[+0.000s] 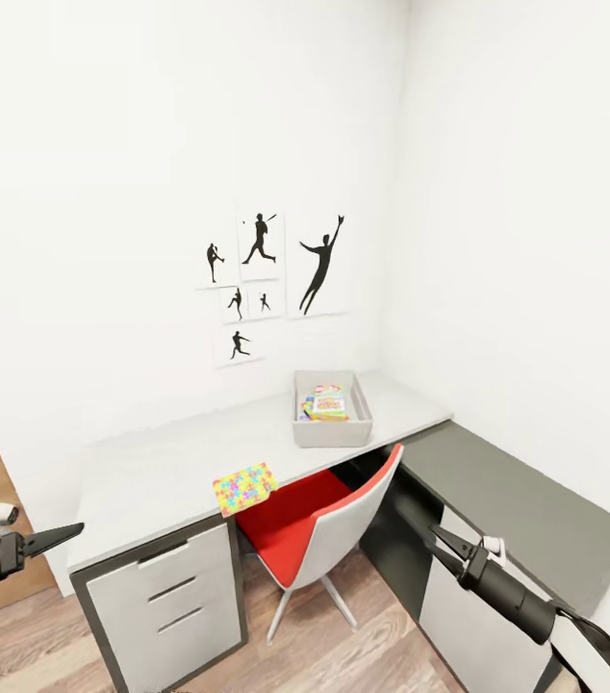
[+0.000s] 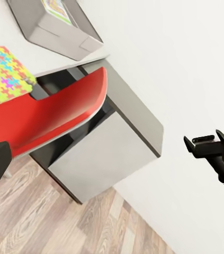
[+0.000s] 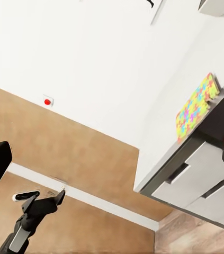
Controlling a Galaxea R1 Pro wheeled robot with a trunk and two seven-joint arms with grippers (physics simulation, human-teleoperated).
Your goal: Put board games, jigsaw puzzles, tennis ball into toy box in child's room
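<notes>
Toy box (image 1: pixel 332 429) sits toward the far end of the table (image 1: pixel 161 476), near the wall: a grey rectangular bin with low flared walls, already holding a few flat colourful items whose exact kinds are too small to tell. Well apart from it, at the table's front edge just above the chair, lies one jigsaw puzzle (image 1: pixel 244 487), a thin square covered in a bright mosaic of interlocking pieces; its near corner seems to overhang the edge slightly. The tabletop is smooth light grey on a dark frame with pale drawers (image 1: pixel 172 597) below. A red-seated chair (image 1: pixel 317 532) with a pale shell is tucked partly under the table, beside a lower dark grey cabinet (image 1: pixel 526 500) along the right wall.

Both arms hang low and well short of the table. The left gripper (image 1: pixel 72 530) shows its dark fingers parted, open and empty. The right gripper (image 1: pixel 444 544) has its fingers parted a little, holding nothing.

The risk I see: the puzzle is thin and flat, so fingers coming from above may slide it rather than lift it, and a push toward the edge could tip it onto the chair or floor. The chair back also crowds any low approach.
</notes>
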